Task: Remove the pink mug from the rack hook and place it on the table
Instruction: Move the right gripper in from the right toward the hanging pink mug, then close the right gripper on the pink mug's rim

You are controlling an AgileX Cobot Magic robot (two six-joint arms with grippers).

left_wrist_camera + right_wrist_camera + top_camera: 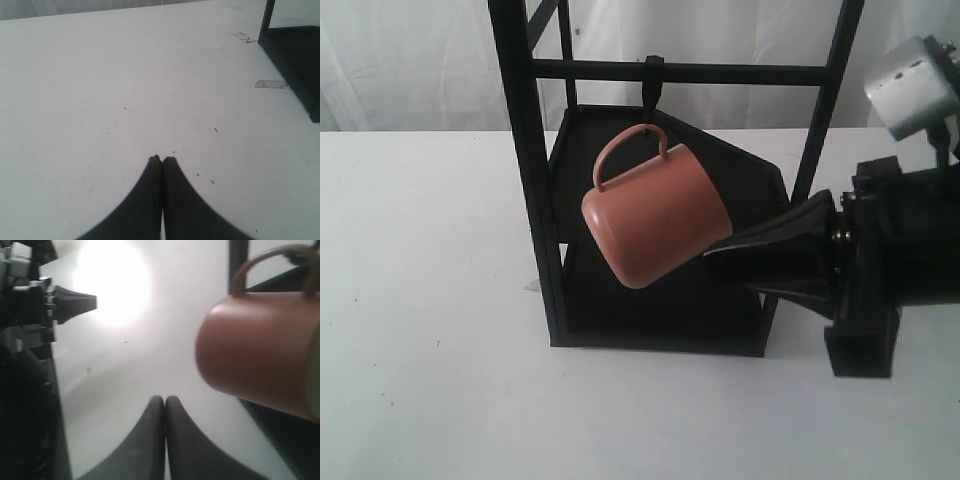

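Note:
The pink mug (655,215) hangs tilted by its loop handle from the rack hook (651,85), under the crossbar of the black rack (525,150). Its base points down and left, and its mouth faces right. My right gripper (708,262) reaches in from the right, shut and empty, with its tips just below the mug's mouth end. In the right wrist view the mug (255,350) sits beside the shut gripper (165,399), apart from it. My left gripper (162,159) is shut over the bare white table (100,100) and is out of the exterior view.
The rack's dark base (295,60) stands near the left gripper, with strips of tape (270,84) beside it on the table. The rack's front posts and two dark shelves (750,180) surround the mug. White table (420,300) spreads to the left and in front.

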